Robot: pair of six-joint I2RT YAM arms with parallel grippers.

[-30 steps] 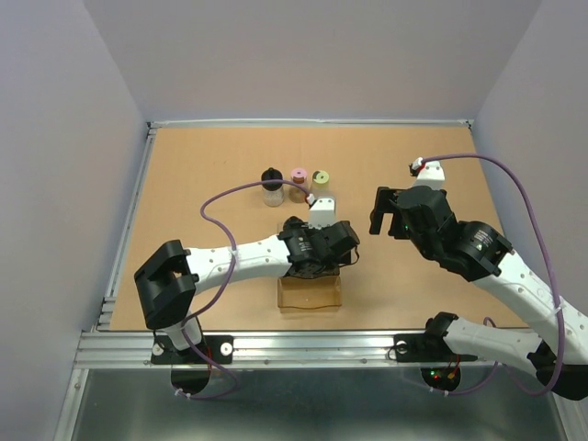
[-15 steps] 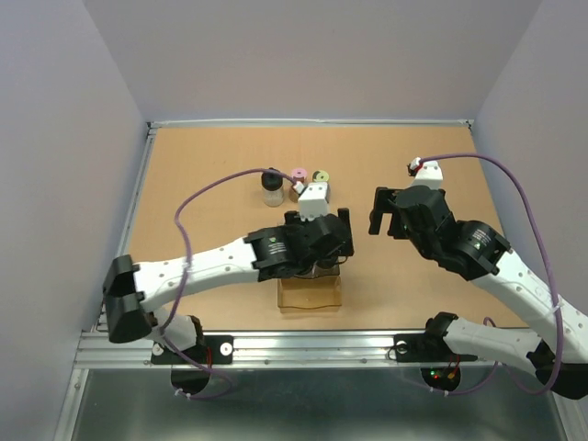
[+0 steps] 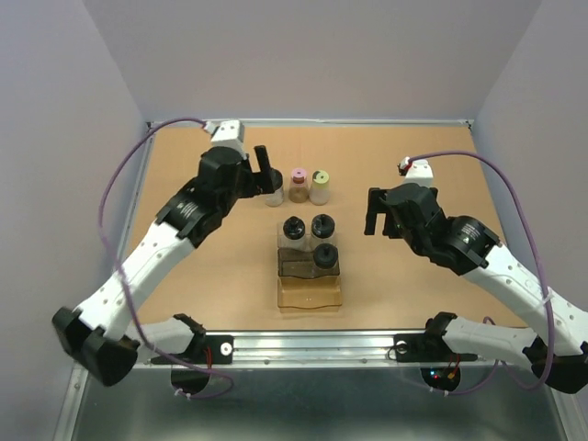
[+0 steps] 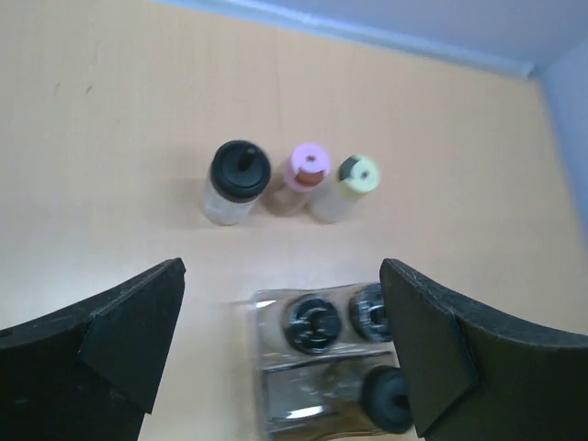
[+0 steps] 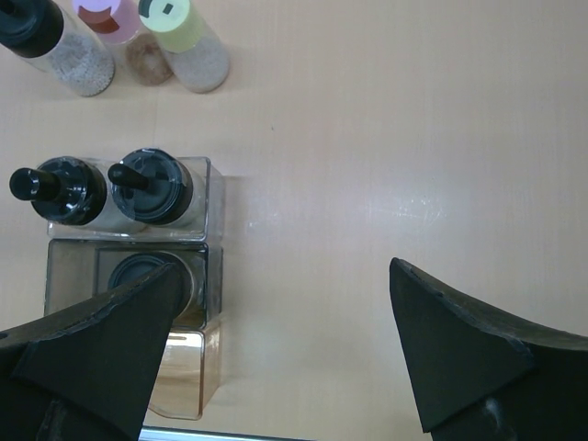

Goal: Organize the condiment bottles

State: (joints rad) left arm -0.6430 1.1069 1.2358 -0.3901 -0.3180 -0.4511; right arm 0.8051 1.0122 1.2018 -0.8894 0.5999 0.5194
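When viewed from overhead, about halfway done by the look of it: three black-capped bottles [image 3: 322, 226] standing in the brown-tinted tray [image 3: 310, 292], two side by side at the far end, one just nearer on the right, near end bare. Beyond the tray, on the table [image 3: 413, 156], a row of three: loose black-capped bottle [image 3: 274, 195], pink-capped bottle [image 3: 299, 184], yellow-green-capped bottle [image 3: 320, 186]. Left gripper [image 3: 265, 168] near the loose black-capped one; right gripper [image 3: 375, 213] well apart, right of the tray.

From the left wrist: fingers spread wide, nothing between, row of three ahead. Probably lining up on the black-capped one. Calls for a descent straddling its body, then a squeeze.

From the right wrist: likewise splayed and empty, above bare table beside the tray. Likely no call on it yet.
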